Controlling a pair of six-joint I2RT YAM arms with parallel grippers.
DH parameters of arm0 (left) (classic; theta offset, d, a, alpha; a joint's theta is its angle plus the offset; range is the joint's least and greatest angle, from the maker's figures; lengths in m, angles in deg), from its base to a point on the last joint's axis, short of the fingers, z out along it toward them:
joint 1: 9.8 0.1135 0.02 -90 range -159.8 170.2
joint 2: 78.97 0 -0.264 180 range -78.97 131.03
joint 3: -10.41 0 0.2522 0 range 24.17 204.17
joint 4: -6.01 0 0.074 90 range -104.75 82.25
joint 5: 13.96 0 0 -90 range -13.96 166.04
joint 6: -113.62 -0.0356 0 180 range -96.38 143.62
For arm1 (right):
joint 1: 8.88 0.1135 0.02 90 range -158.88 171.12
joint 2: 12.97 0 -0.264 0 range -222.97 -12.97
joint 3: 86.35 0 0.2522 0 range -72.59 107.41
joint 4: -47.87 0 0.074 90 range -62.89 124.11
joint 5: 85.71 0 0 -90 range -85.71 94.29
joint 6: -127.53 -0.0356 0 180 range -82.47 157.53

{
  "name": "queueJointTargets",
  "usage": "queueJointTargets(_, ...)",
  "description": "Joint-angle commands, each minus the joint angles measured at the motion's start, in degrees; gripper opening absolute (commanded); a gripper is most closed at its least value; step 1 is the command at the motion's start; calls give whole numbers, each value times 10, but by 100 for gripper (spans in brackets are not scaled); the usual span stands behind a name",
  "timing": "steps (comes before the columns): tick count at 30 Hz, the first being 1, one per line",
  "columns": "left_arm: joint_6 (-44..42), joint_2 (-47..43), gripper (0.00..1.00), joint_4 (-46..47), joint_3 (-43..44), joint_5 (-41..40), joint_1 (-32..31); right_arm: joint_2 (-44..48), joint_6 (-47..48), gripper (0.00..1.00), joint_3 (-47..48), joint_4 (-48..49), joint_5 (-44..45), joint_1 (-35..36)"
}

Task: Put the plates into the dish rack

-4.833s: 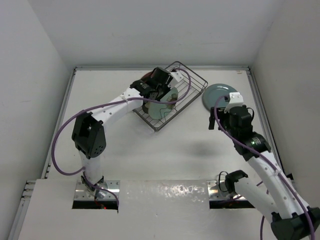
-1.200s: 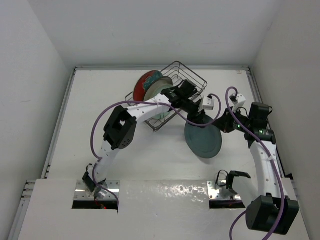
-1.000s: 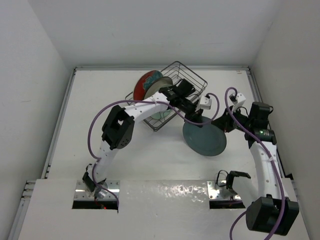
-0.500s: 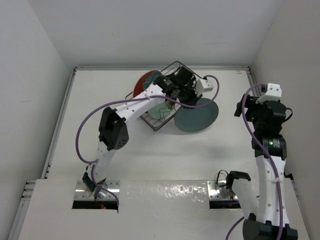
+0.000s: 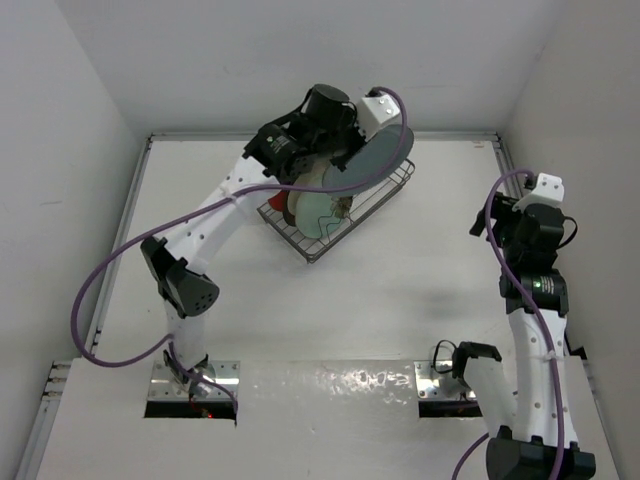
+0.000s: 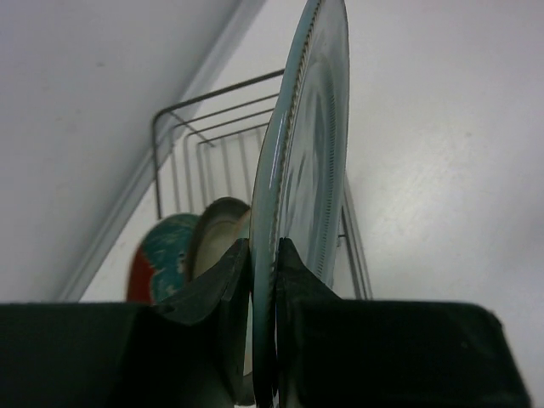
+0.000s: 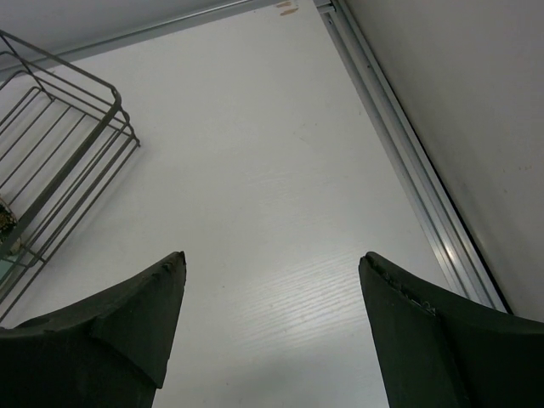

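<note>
In the left wrist view, I read the left gripper (image 6: 263, 255) as pinching the plain grey-teal round plate (image 6: 316, 144) by its rim, with one dark finger pressed on each face. The plate stands on edge, nearly upright, over the rectangular dark wire dish rack (image 5: 335, 238). The rack sits in the upper centre of the overhead frame, turned at an angle on the white tabletop (image 5: 300, 320). At the lower left of the left wrist frame, the red round plate with teal pattern (image 6: 153, 259) and the cream round plate (image 6: 219, 223) stand on edge, side by side, inside the rack. In the overhead frame, a pale green round plate (image 5: 322, 208) stands in the rack below the held plate. I cannot tell whether the held plate touches the rack wires. The right gripper (image 7: 270, 259) has its fingers spread wide around nothing. It sits above bare tabletop at the right of the overhead frame, well apart from the rack.
</note>
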Motion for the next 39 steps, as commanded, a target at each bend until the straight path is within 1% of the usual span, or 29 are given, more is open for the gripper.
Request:
queueJointTargets(1, -18, -37, 0, 74, 1, -85, 11, 1, -8, 81, -3, 21, 6, 0)
queueJointTargets(3, -6, -44, 0, 74, -21, -79, 18, 0, -6, 81, -4, 22, 7, 0)
queueJointTargets(4, -3, -48, 0, 73, -28, -60, 20, -1, -6, 81, -4, 20, 6, 0)
queueJointTargets(6, 3, -64, 0, 80, -67, -50, 22, -1, -5, 81, -4, 19, 7, 0)
queueJointTargets(8, -1, -69, 0, 89, -101, -57, 24, 1, -2, 81, -4, 19, 9, 0)
queueJointTargets(12, 4, -62, 0, 94, -120, -64, 36, 0, 1, 81, -6, 16, 7, 0)
queueJointTargets(16, -4, -62, 0, 119, -155, -76, 37, 2, 3, 81, -7, 16, 3, 0)
queueJointTargets(21, -6, -55, 0, 135, -170, -80, 37, 3, 13, 81, -7, 13, 1, 0)
queueJointTargets(26, 23, -56, 0, 151, -172, -137, 38, 6, 14, 82, -10, 13, 0, 0)
queueJointTargets(27, 36, -59, 0, 154, -160, -162, 39, 6, 16, 82, -11, 14, -1, -1)
queueJointTargets(29, 50, -62, 0, 151, -145, -175, 39, 2, 16, 82, -11, 13, -5, 0)
queueJointTargets(32, 56, -69, 0, 139, -136, -156, 39, -5, 12, 82, -13, 14, -9, 0)
queueJointTargets(39, 55, -83, 0, 137, -181, -123, 39, -12, 8, 82, -18, 21, -14, -1)
